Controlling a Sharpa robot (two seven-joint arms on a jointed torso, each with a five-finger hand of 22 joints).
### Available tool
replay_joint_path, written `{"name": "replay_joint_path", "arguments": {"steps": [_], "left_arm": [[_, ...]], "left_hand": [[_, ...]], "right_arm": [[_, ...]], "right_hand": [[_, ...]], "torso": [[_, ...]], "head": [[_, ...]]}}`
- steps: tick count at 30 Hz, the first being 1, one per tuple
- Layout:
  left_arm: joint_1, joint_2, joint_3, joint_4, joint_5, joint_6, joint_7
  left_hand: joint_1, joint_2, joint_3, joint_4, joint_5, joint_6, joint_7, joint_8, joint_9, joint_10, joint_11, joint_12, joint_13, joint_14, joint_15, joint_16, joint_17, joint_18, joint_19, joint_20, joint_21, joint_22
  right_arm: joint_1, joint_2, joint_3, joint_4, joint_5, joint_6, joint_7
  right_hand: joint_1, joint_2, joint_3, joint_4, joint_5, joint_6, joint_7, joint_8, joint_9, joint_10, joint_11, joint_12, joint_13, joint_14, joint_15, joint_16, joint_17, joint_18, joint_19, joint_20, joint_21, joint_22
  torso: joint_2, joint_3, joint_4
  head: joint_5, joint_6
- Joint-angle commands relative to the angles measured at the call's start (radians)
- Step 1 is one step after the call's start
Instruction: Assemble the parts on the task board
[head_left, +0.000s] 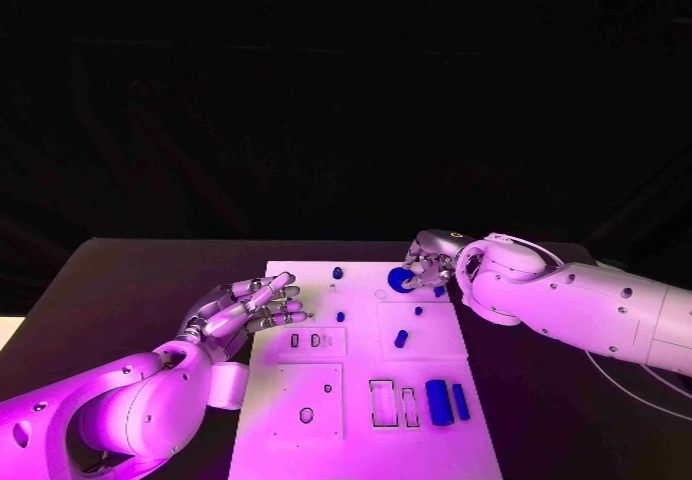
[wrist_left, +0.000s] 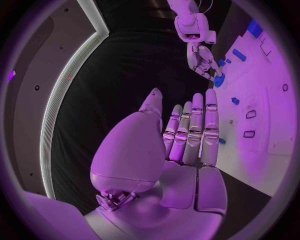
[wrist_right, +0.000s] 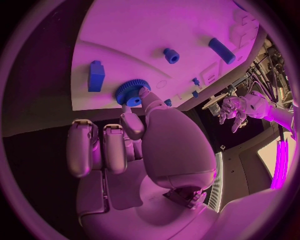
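Both arms are smooth, white, rounded shells with small dark screw holes dotted along them. The left hand (head_left: 242, 308) and the right hand (head_left: 430, 262) are silver and segmented, with metallic finger links. A thin pale cable trails beneath the right arm.

The left arm (head_left: 116, 400) reaches in along the board's near-left side. The left hand (head_left: 242, 308) is flat, palm open, fingers (wrist_left: 195, 130) straight, close together and holding nothing. The right arm (head_left: 577, 300) stretches across to the far edge. The right hand (head_left: 426, 265) is curled downward, its fingertips (wrist_right: 142, 95) pinching the gear (wrist_right: 131, 91), though the grip is partly hidden.
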Motion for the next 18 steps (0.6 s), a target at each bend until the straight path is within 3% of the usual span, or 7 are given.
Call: {"name": "replay_joint_path", "arguments": {"steps": [1, 3, 9, 15, 18], "left_arm": [[0.001, 0.003, 0.001, 0.001, 0.001, 0.019, 0.001], [0.001, 0.003, 0.001, 0.001, 0.002, 0.020, -0.001], [0.001, 0.003, 0.001, 0.000, 0.002, 0.020, -0.002], [0.001, 0.003, 0.001, -0.001, 0.002, 0.021, -0.003], [0.001, 0.003, 0.001, -0.001, 0.002, 0.022, -0.004]], "left_hand": [[-0.003, 0.008, -0.001, -0.008, -0.002, -0.003, 0.005, -0.008, -0.001, -0.004, 0.006, -0.006, 0.000, -0.001, 0.004, -0.005, 0.002, 0.016, 0.004, 0.001, 0.001, 0.000], [-0.004, 0.008, -0.002, -0.008, -0.002, -0.004, 0.006, -0.009, -0.001, -0.006, 0.007, -0.007, 0.000, -0.001, 0.005, -0.005, 0.004, 0.016, 0.004, 0.001, 0.001, 0.000], [-0.005, 0.009, -0.002, -0.009, -0.002, -0.006, 0.006, -0.010, -0.001, -0.008, 0.007, -0.008, 0.000, -0.002, 0.005, -0.006, 0.004, 0.016, 0.004, 0.002, 0.000, 0.000], [-0.005, 0.009, -0.003, -0.009, -0.002, -0.007, 0.007, -0.011, -0.001, -0.009, 0.008, -0.009, -0.001, -0.002, 0.005, -0.006, 0.005, 0.016, 0.004, 0.002, 0.000, 0.000], [-0.005, 0.009, -0.003, -0.009, -0.002, -0.007, 0.007, -0.011, -0.001, -0.009, 0.008, -0.009, -0.001, -0.002, 0.005, -0.006, 0.005, 0.016, 0.004, 0.002, 0.000, 0.000]], "right_arm": [[-0.005, -0.003, -0.002, 0.019, -0.070, -0.091, -0.032], [-0.006, -0.009, -0.002, 0.038, -0.084, -0.138, -0.030], [-0.007, -0.010, -0.002, 0.076, -0.089, -0.180, -0.022], [-0.007, 0.009, -0.002, 0.111, -0.083, -0.179, -0.016], [-0.007, 0.028, -0.002, 0.115, -0.076, -0.169, -0.014]], "right_hand": [[0.000, 0.016, 0.018, 0.001, -0.032, 0.002, -0.002, -0.002, 0.000, 0.002, 0.001, -0.002, 0.001, 0.064, -0.008, 0.002, 0.032, -0.012, 0.004, -0.001, 0.006, 0.002], [0.001, 0.017, 0.027, 0.002, -0.039, 0.005, -0.002, -0.003, 0.000, 0.003, 0.000, -0.002, 0.004, 0.065, -0.008, 0.003, 0.034, -0.013, 0.005, -0.002, 0.007, 0.005], [0.004, 0.019, 0.037, 0.001, -0.039, 0.009, -0.004, -0.002, 0.001, 0.001, -0.001, -0.008, 0.002, 0.064, -0.009, 0.003, 0.033, -0.013, 0.006, -0.002, 0.008, 0.007], [0.003, 0.019, 0.041, 0.002, -0.036, 0.010, -0.004, -0.002, 0.001, 0.000, -0.001, -0.011, 0.001, 0.064, -0.009, 0.001, 0.031, -0.013, 0.005, -0.002, 0.008, 0.007], [0.003, 0.019, 0.045, 0.002, -0.034, 0.011, -0.004, -0.002, 0.001, -0.001, -0.001, -0.013, 0.000, 0.063, -0.010, 0.000, 0.029, -0.013, 0.005, -0.003, 0.008, 0.007]], "torso": [[-0.001, -0.0003, 0.0019], [0.000, -0.0002, 0.0055], [-0.002, -0.0009, 0.0121], [-0.001, -0.0001, 0.0081], [-0.001, -0.0004, 0.0090]], "head": [[0.004, 0.001], [0.000, 0.002], [0.000, 0.001], [0.007, 0.005], [0.007, 0.006]]}}
